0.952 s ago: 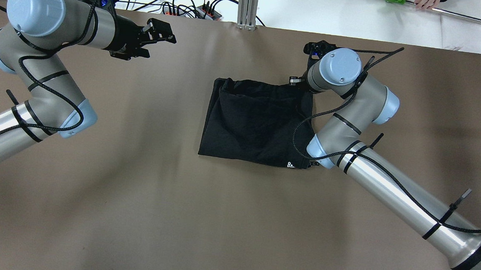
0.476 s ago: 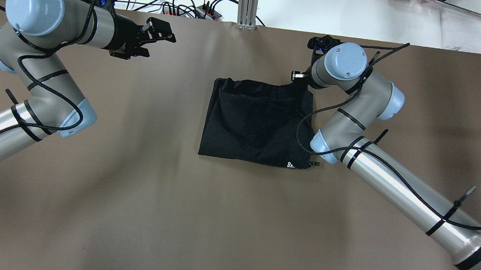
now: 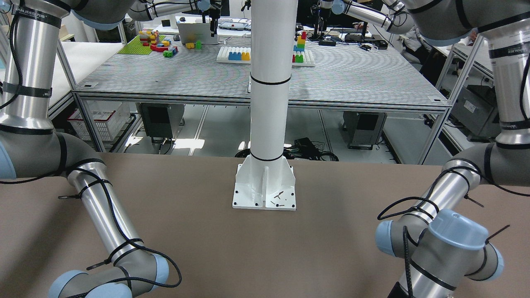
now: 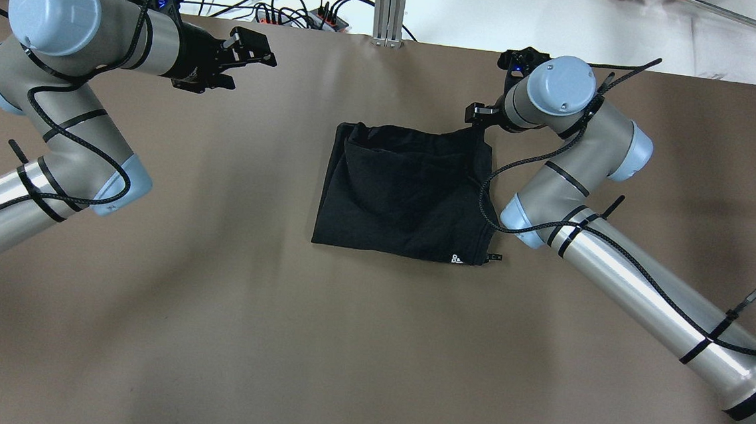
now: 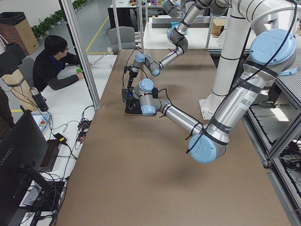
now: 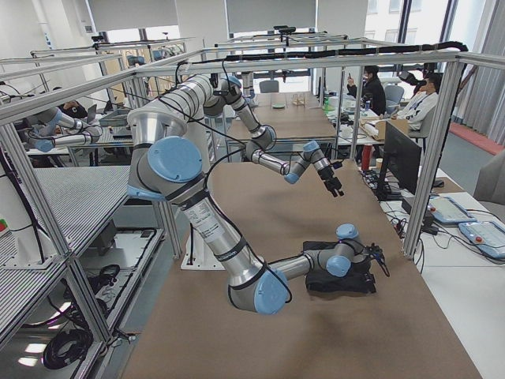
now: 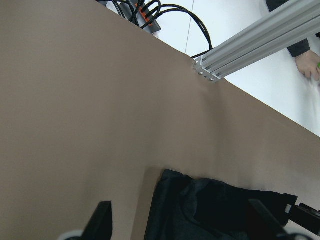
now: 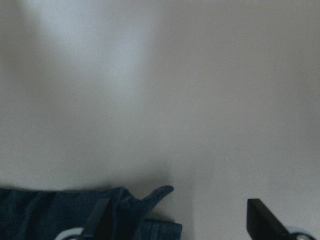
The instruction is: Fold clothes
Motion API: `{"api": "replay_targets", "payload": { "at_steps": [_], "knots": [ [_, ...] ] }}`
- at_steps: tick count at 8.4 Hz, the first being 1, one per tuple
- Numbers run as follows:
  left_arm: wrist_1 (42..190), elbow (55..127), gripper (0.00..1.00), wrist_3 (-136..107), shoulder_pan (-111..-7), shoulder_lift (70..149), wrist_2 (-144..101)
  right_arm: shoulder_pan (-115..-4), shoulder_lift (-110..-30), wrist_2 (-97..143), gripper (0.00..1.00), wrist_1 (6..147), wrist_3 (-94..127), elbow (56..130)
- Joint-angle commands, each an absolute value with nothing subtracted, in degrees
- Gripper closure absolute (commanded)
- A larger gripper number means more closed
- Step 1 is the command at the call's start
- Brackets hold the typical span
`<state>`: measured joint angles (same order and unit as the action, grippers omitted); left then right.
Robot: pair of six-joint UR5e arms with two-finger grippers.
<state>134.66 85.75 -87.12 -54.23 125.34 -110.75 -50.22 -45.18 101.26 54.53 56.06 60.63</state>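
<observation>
**Station State: Garment on Table, Both Grippers Spread**

Front-facing view: the brown table is carrying the white column base. Behind it, a grey bench is holding a white tray of coloured blocks. A white basket is sitting beneath the bench, its contents unreadable.

Overhead view: the black garment is lying folded at table centre, with bare surface showing on every side. The right gripper is hovering at its far right corner. The left gripper is hanging well apart, near the far edge and the cables.

Left wrist view: the fingers are standing wide apart, holding nothing.

Right wrist view: the fingers are likewise spread. A garment corner is lying between them, possibly touching one; blur prevents certainty.
</observation>
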Motion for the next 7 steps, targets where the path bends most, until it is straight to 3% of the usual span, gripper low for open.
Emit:
{"api": "replay_targets", "payload": {
  "at_steps": [1, 5, 7],
  "knots": [
    [134.4, 85.7, 0.06, -87.1, -54.1, 126.1, -110.7, -49.5, -47.1, 100.3, 0.05, 54.6, 55.8, 60.5],
    [134.3, 83.3, 0.06, -87.1, -54.7, 128.9, -110.7, -57.3, -51.6, 109.6, 0.06, 55.0, 49.0, 61.1],
    [134.5, 83.3, 0.06, -87.1, -55.5, 128.8, -111.4, -67.6, -52.2, 126.0, 0.05, 59.6, 45.9, 64.6]
  ]
}}
